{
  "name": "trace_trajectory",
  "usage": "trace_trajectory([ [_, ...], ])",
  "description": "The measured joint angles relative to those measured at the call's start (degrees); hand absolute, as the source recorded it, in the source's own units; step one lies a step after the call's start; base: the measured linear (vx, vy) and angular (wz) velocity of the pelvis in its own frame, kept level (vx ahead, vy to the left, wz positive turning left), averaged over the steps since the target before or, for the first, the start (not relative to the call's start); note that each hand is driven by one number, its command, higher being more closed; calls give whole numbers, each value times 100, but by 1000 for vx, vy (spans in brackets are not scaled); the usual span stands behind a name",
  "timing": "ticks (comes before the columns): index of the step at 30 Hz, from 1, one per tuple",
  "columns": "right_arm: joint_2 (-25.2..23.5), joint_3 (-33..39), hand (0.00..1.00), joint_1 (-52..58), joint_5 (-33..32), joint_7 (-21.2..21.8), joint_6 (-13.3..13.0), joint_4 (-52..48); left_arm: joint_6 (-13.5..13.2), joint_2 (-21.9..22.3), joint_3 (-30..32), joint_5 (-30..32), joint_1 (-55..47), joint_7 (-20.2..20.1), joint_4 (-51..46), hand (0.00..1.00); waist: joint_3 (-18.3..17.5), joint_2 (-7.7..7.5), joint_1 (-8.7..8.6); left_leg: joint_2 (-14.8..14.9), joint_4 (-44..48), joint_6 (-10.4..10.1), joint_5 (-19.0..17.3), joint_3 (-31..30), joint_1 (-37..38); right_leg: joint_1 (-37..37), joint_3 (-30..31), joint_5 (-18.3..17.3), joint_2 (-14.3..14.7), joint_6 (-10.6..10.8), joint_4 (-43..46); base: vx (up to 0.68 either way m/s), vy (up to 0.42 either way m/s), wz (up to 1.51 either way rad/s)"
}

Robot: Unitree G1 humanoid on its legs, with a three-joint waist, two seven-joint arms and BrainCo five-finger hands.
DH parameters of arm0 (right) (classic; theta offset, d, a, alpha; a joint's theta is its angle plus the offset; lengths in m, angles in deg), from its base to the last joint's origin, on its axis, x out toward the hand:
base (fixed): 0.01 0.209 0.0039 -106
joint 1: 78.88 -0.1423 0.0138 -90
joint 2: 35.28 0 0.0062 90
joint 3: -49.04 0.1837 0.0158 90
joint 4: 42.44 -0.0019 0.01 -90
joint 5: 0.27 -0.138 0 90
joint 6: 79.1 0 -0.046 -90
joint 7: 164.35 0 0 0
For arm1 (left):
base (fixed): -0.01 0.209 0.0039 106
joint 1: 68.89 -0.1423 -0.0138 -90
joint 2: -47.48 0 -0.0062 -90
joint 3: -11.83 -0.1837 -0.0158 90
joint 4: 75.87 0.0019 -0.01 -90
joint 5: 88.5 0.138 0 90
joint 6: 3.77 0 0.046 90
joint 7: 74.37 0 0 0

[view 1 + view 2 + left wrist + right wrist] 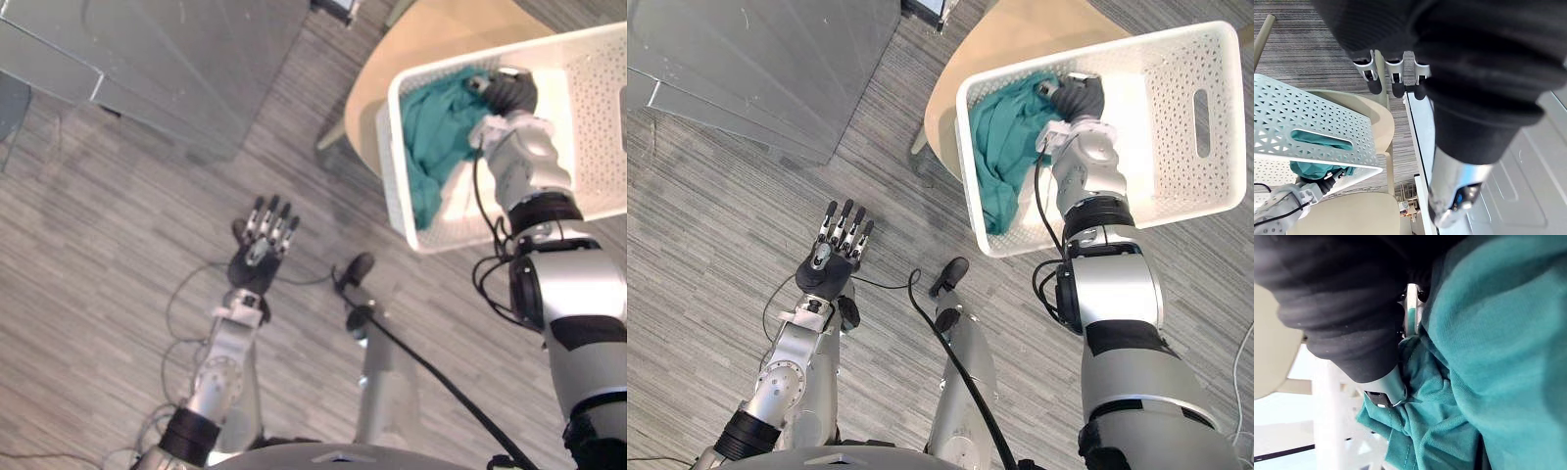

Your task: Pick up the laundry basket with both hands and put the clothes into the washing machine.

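Laundry basket sits on the round beige worktop and appears to overhang its edge. The teal clothes are bunched at the basket's left end. The right hand is inside the basket, sunk into the clothes; its fingers are closed on the cloth, gripping it. The left hand is over the floor, well apart from the basket, fingers straight and spread, holding nothing. Risk: with nothing steadying the basket, a one-handed pull on the cloth could drag or tip it off the worktop.
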Motion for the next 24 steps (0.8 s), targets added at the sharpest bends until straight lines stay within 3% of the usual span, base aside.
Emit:
trace_trajectory([
  [10, 8, 549, 100, 302, 0, -254, -113, -702, -1, -11, -3, -1, 2, 15, -54, 0, 77, -97, -5, 252, 518, 32, -237, -29, -177, 167, -3, 199, 216, -32, -345, -11, -83, -7],
  [17, 6, 1339, 100, 983, 1, -680, -386, -1904, -48, -78, -69, 37, 0, 102, -230, 0, 102, -148, -10, 385, 795, -57, -465, -69, -180, 295, 13, 192, 286, 2, -490, -20, -85, -5],
  [24, 6, 1481, 100, 1323, 259, -877, -567, -2939, -295, -680, -441, 1437, 211, 232, -945, 0, 111, -166, -156, 393, 905, 5, -475, -41, -169, 334, 78, 313, 283, -18, -505, 18, -71, -3],
])
